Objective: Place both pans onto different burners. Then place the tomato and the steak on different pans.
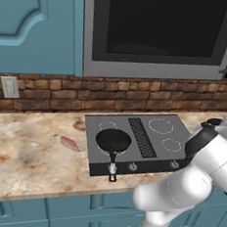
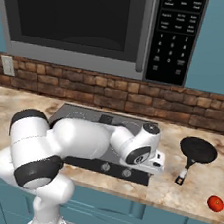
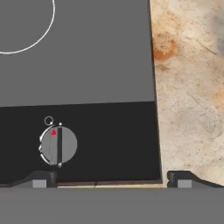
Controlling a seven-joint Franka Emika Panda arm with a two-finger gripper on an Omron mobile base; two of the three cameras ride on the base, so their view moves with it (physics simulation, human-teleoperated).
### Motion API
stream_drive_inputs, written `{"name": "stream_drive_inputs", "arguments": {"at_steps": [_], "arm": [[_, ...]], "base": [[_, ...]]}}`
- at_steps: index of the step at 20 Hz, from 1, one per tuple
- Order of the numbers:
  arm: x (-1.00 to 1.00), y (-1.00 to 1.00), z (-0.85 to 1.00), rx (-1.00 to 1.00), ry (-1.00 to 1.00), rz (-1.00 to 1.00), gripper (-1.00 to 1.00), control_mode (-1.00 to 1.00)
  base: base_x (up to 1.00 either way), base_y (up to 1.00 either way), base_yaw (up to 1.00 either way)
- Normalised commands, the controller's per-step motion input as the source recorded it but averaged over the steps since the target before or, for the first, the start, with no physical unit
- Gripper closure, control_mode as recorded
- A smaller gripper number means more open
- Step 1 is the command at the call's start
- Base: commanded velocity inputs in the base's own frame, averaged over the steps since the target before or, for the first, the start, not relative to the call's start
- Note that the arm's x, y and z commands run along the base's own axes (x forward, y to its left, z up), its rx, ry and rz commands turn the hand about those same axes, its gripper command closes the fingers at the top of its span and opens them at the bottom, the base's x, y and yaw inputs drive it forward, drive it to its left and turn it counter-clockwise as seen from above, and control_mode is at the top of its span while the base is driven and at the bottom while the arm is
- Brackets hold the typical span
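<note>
**kitchenbot_fan:** Fingertips (image 3: 39,180) sit right at the bottom of the hand view, set wide apart with nothing between them, so the gripper (image 3: 111,181) is open and empty. It's looking straight down at the front right corner of the cooktop (image 3: 87,74), with a knob (image 3: 58,145) on the black front strip and a bit of one burner ring (image 3: 26,43) up top. Marbled counter (image 3: 188,87) runs along the right edge.

**panhandler22:** So where's the stuff it's meant to move?

**kitchenbot_fan:** One pan (image 1: 113,140) is already on the front left burner, handle poking out over the front edge. The second pan (image 2: 198,150) is sitting on the counter to the right of the cooktop, handle pointing toward the robot. The tomato (image 2: 215,204) is further right, near the counter's front edge. The steak (image 1: 69,143) lies on the counter left of the cooktop.

**panhandler22:** Makes sense the jaws are wide then.

**kitchenbot_fan:** Yeah, my guess is it's heading right for pan two, and that handle facing the robot looks like the easy place to grab. The right-side burners (image 1: 161,125) are both free for it.
</note>
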Motion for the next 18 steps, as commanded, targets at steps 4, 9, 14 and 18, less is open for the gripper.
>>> {"name": "stream_drive_inputs", "arguments": {"at_steps": [4,9,14,18], "arm": [[0.13,-0.45,0.03,0.00,0.00,0.00,-1.00,-1.00],[0.22,-0.41,0.14,0.00,0.00,0.00,-1.00,-1.00],[0.23,-0.39,0.13,0.00,0.00,0.00,-1.00,-1.00],[0.19,-0.41,0.07,0.00,0.00,0.00,-1.00,-1.00]], "base": [[0.00,0.00,0.00],[0.00,0.00,0.00],[0.00,0.00,0.00],[0.00,0.00,0.00]]}}
